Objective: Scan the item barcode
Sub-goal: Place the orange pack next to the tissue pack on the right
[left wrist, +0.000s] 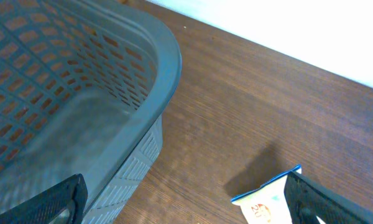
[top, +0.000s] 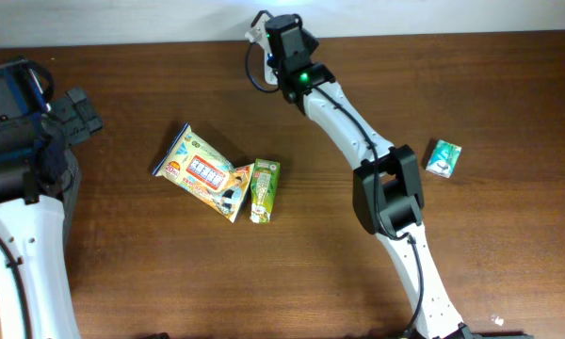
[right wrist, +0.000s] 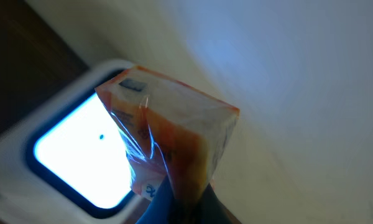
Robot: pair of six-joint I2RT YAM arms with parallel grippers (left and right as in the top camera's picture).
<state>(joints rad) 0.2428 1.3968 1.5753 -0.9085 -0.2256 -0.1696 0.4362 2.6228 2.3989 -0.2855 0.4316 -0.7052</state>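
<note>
**Pack held up at the scanner window**

The orange-and-white pack [right wrist: 174, 134], wrapped in clear film, is clamped at its lower end by the right gripper [right wrist: 177, 202]. The fingers show only as a dark blur at the bottom of the wrist view. The pack rises tilted out of the grip. Just past it, on the left of that view, sits the scanner [right wrist: 68, 155], its window glowing pale blue. Whether pack and scanner touch cannot be told. A small label near the pack's top corner is too blurred to read.

Seen from overhead, the right gripper [top: 284, 38] is at the far edge of the table [top: 151, 273], with its arm stretched away from the base and a green light lit behind the wrist.

The left gripper [left wrist: 183, 208] stands wide open and holds nothing. A grey basket [left wrist: 81, 93] lies just ahead of the finger on the left of its wrist view, and the corner of a bag [left wrist: 267, 199] lies by the other finger.

Between the two grippers the bag [top: 200, 172] lies flat, with a green carton [top: 263, 188] touching its edge. A teal pouch [top: 443, 157] lies well apart from both, beyond the right arm's elbow
</note>
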